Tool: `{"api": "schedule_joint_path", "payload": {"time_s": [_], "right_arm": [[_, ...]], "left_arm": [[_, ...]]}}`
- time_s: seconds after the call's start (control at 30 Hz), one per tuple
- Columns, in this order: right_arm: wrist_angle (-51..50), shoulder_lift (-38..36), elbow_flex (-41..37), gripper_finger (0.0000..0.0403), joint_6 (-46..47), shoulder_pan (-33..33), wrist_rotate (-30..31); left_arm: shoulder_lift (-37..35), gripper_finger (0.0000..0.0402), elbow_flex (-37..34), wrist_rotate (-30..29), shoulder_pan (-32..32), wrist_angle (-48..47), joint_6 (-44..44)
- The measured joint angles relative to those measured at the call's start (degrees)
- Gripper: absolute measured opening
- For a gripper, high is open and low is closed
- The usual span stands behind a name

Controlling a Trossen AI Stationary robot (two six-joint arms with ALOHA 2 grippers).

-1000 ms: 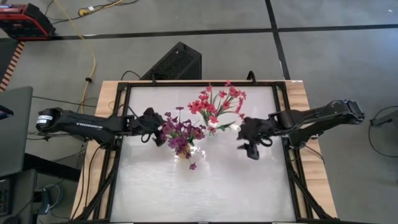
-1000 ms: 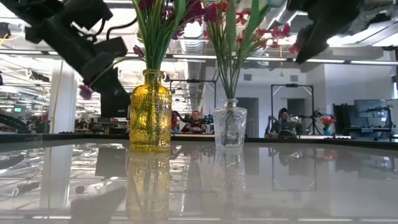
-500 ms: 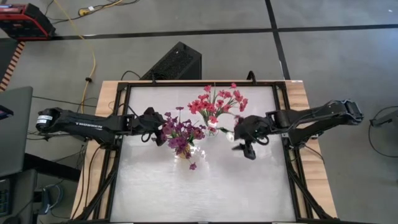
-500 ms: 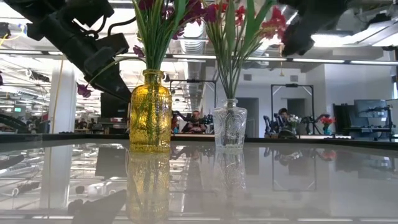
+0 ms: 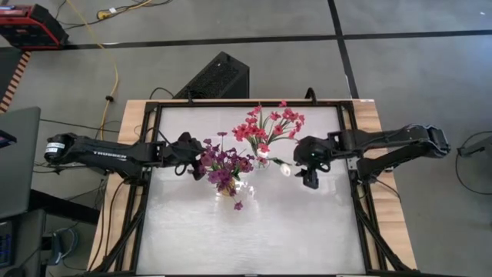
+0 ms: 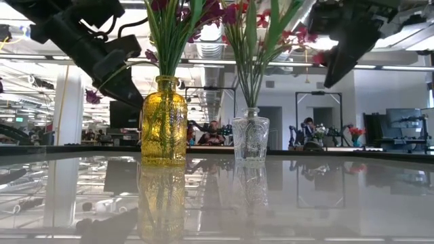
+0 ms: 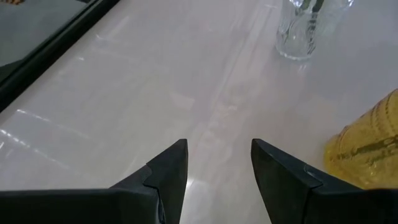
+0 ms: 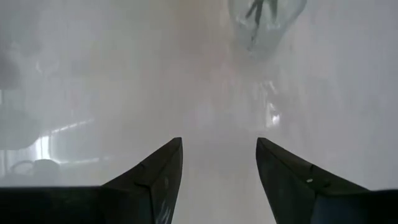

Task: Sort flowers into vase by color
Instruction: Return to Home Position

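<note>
Counter [image 5: 254, 231]: we see a pale, glossy top carrying two vases, both upright and standing near each other around its middle.
Yellow vase [image 6: 163, 122]: in the low view it stands beside the transparent vase, apart from it, with green stems inside.
Transparent vase [image 6: 250, 137]: clear patterned glass, also with green stems inside.
Purple-magenta flowers [image 5: 223, 165]: we find this bunch in the yellow vase; from above it spreads out just beside the left gripper.
Red-pink flowers [image 5: 269, 127]: this bunch stands in the transparent vase, toward the far side of the counter.
White bloom [image 5: 285, 170]: we note one small white bloom between the red-pink bunch and the right gripper; which vase holds its stem we cannot tell.
Left gripper [image 7: 217, 168]: raised above the counter just beside the yellow vase, fingers apart, nothing between them.
Right gripper [image 8: 217, 168]: raised above the counter on the transparent vase's side, near the white bloom, fingers apart and holding nothing; its own camera looks down on the base of that vase.
</note>
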Motion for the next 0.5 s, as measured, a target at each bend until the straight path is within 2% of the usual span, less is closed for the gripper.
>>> {"api": "schedule_joint_path", "payload": {"time_s": [0.23, 0.5], "right_arm": [[2.5, 0.0, 0.0, 0.0212, -4.6, -2.2, 0.1], [-6.1, -1.1, 0.0, 0.0176, -4.9, -4.7, -0.5]], "left_arm": [[0.0, 0.0167, 0.3, 0.4, 0.0, 0.7, -1.1], [-1.0, 0.0167, 0.3, 1.4, 0.0, -1.7, -0.1]]}}
